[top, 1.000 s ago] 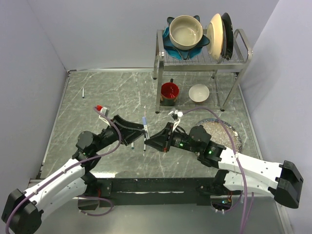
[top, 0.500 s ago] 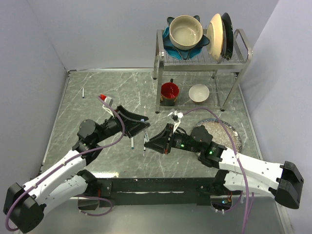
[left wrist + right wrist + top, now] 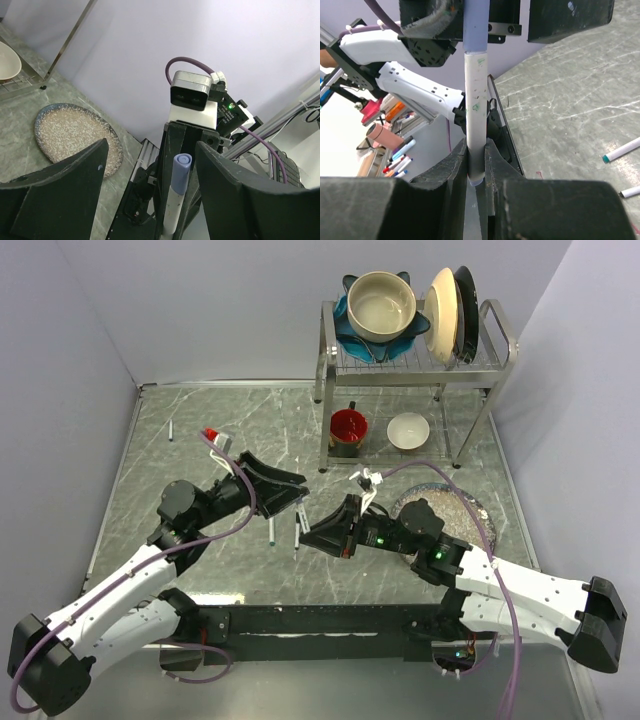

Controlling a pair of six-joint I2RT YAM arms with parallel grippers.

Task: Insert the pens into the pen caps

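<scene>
My right gripper (image 3: pixel 476 145) is shut on a white-grey pen (image 3: pixel 476 100) and holds it upright; a blue cap (image 3: pixel 476 25) sits on its top end. In the left wrist view the capped end (image 3: pixel 182 167) stands between my left gripper's (image 3: pixel 152 145) wide-open jaws, touching neither. In the top view the left gripper (image 3: pixel 290 495) and right gripper (image 3: pixel 306 535) meet at mid-table around the held pen (image 3: pixel 297 532). A second pen (image 3: pixel 271 528) lies just to the left. A third pen (image 3: pixel 171 429) lies far left. No loose caps show on the table.
A dish rack (image 3: pixel 415 365) with bowls and plates stands at the back right, a red mug (image 3: pixel 348 427) and a white bowl (image 3: pixel 408 430) under it. A speckled plate (image 3: pixel 455 515) lies right of the grippers. Two loose pens (image 3: pixel 622 150) show in the right wrist view.
My left gripper has moved right and slightly forward, so its open jaws now straddle the capped pen. My right gripper has shifted slightly towards the near edge with the pen.
</scene>
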